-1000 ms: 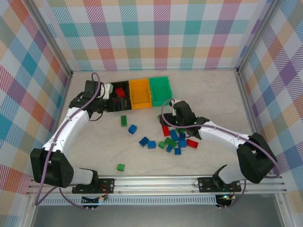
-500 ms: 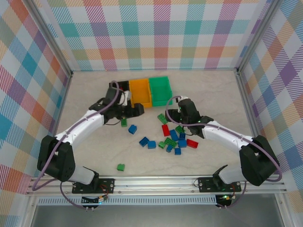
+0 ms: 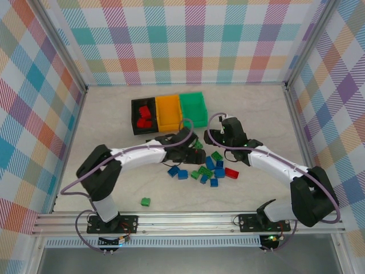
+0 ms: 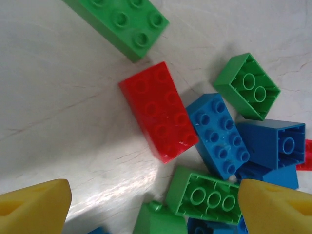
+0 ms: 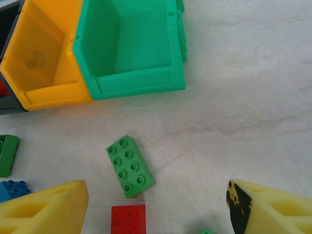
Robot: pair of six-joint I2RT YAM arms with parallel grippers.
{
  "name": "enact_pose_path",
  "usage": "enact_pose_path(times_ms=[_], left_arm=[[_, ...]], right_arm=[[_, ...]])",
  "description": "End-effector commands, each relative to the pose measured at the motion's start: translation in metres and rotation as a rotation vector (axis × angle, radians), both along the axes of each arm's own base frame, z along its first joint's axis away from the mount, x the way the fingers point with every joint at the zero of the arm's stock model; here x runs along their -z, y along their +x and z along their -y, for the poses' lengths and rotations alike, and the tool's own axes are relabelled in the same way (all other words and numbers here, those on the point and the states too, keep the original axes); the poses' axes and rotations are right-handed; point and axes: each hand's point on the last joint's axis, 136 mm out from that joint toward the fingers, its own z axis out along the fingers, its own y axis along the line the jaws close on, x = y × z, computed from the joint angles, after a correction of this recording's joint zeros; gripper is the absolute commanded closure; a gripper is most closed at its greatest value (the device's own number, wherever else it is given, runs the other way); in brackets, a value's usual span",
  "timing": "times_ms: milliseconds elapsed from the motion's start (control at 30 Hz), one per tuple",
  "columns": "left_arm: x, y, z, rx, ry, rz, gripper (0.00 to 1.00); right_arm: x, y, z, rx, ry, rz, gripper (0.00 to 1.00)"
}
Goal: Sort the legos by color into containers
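The legos lie in a loose pile (image 3: 211,166) right of the table's centre, with a stray green one (image 3: 146,201) near the front. My left gripper (image 3: 191,144) hangs open over the pile's left edge. Between its yellow fingers (image 4: 34,207) lie a red brick (image 4: 158,111), a blue brick (image 4: 219,134) and an upturned green brick (image 4: 209,197). My right gripper (image 3: 215,136) is open above a green brick (image 5: 130,165) and a red brick (image 5: 127,219). The black bin (image 3: 135,117) holds red bricks. The orange bin (image 3: 169,111) and green bin (image 3: 193,108) adjoin it.
The green bin (image 5: 129,46) and orange bin (image 5: 41,58) stand just beyond the right gripper. Both arms converge on the pile, their grippers close together. Two blue bricks (image 3: 177,172) lie left of the pile. Checked walls enclose the table on three sides.
My left arm has swung from the black bin rightward to the pile. My right gripper has drawn back slightly to the right.
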Motion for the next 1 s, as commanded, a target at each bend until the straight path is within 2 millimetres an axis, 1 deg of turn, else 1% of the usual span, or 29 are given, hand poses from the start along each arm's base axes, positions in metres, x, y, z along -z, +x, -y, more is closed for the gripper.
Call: enact_pose_path(times_ms=[0,67,133,233,333,533,700,733,800,833,867,933,967], left_arm=[[0.008,0.004,0.002,-0.074,0.092,-0.021,0.12],[0.019,0.003,-0.003,-0.128,0.143,-0.062,0.13],[0.026,0.004,-0.006,-0.173,0.171,-0.086,0.13],[0.032,0.003,-0.002,-0.197,0.174,-0.100,0.17],[0.034,0.007,-0.001,-0.221,0.186,-0.102,0.17],[0.030,0.017,-0.002,-0.256,0.252,-0.095,0.17],[0.034,0.021,-0.001,-0.273,0.277,-0.096,0.18],[0.036,0.022,0.000,-0.273,0.277,-0.098,0.21],[0.037,0.023,0.001,-0.275,0.276,-0.096,0.22],[0.038,0.025,0.002,-0.272,0.277,-0.088,0.24],[0.038,0.028,0.002,-0.265,0.287,-0.075,0.25],[0.039,0.031,-0.004,-0.264,0.330,-0.071,0.26],[0.040,0.031,-0.006,-0.260,0.343,-0.071,0.28]], right_arm=[[-0.002,-0.004,0.003,0.006,0.027,-0.007,0.24],[-0.002,-0.004,0.004,0.010,0.031,-0.010,0.24],[-0.002,-0.004,0.004,0.010,0.035,-0.010,0.25],[-0.004,-0.005,0.006,0.014,0.039,-0.008,0.24],[-0.006,-0.005,0.007,0.017,0.043,-0.003,0.24],[-0.008,-0.006,0.007,0.016,0.058,-0.003,0.24],[-0.008,-0.006,0.007,0.015,0.061,-0.008,0.24],[-0.008,-0.006,0.007,0.015,0.061,-0.007,0.24],[-0.008,-0.006,0.007,0.015,0.062,-0.007,0.24],[-0.007,-0.006,0.006,0.014,0.063,-0.009,0.24],[-0.007,-0.006,0.006,0.012,0.063,-0.011,0.24],[-0.006,-0.006,0.004,0.008,0.066,-0.023,0.24],[-0.006,-0.006,0.003,0.008,0.069,-0.024,0.24]])
